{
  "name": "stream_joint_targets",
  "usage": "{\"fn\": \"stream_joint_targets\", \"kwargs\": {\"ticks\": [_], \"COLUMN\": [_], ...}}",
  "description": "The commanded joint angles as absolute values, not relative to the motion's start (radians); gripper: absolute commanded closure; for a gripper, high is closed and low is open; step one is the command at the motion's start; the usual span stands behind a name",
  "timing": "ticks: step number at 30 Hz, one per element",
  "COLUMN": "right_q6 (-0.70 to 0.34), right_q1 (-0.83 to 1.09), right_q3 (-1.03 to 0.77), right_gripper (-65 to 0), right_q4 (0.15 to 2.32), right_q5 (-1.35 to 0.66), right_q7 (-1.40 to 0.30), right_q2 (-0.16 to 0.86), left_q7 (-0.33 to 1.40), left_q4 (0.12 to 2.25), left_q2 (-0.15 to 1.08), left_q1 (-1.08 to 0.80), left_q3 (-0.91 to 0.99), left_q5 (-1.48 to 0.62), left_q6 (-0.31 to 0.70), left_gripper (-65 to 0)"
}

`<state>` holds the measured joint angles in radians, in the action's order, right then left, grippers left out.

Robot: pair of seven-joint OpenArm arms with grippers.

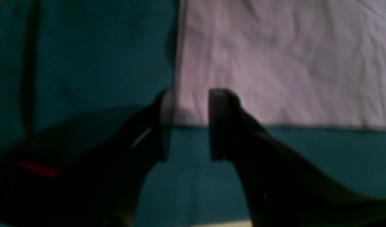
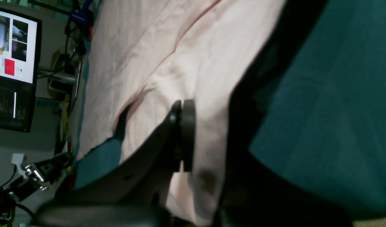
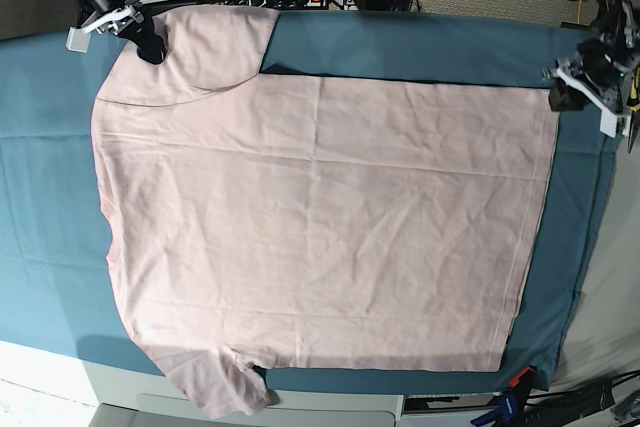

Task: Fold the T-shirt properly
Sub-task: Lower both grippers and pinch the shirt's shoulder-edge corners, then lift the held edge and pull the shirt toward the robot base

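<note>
In your left wrist view, the left gripper (image 1: 190, 124) stands parted and grasps nothing, poised over a hem corner of the large pale pink cotton T-shirt (image 1: 284, 63) on the teal table cloth (image 1: 85, 63). In your right wrist view, the right gripper (image 2: 182, 135) is clamped on a sleeve fold. From the base view the shirt lies flat, so you are likely starting the first fold; next, close the left on its corner.
</note>
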<state>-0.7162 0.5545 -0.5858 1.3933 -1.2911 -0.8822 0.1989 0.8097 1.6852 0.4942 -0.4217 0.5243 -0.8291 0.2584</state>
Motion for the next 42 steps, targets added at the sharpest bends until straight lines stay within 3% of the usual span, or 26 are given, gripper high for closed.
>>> {"fn": "stream_joint_targets", "kwargs": {"ticks": [1,26,28,31,42], "right_q6": [-0.698,-0.698,-0.698,-0.698,-0.698], "right_q1": [0.568,0.568,0.568,0.568,0.651], "right_q3": [-0.582,-0.582,-0.582,-0.582,-0.585], "right_gripper": [0.0,0.0,0.0,0.0,0.0], "right_q4": [1.394,1.394,1.394,1.394,1.518], "right_q5": [-1.237,-1.237,-1.237,-1.237,-1.278], "right_q7": [-0.928,-0.928,-0.927,-0.924,-0.960], "right_q2": [0.205,0.205,0.205,0.205,0.205], "left_q7": [0.802,0.882,0.877,0.866,0.868], "left_q4": [1.679,1.586,1.586,1.586,1.638], "left_q2": [0.504,0.432,0.432,0.432,0.485], "left_q1": [-0.411,-0.399,-0.399,-0.399,-0.478], "left_q3": [0.533,0.533,0.533,0.533,0.546], "left_q5": [-0.842,-0.994,-0.996,-0.995,-1.011], "left_q6": [0.259,0.368,0.368,0.368,0.413], "left_gripper": [-20.5,-20.4,-15.7,0.0,0.0]}}
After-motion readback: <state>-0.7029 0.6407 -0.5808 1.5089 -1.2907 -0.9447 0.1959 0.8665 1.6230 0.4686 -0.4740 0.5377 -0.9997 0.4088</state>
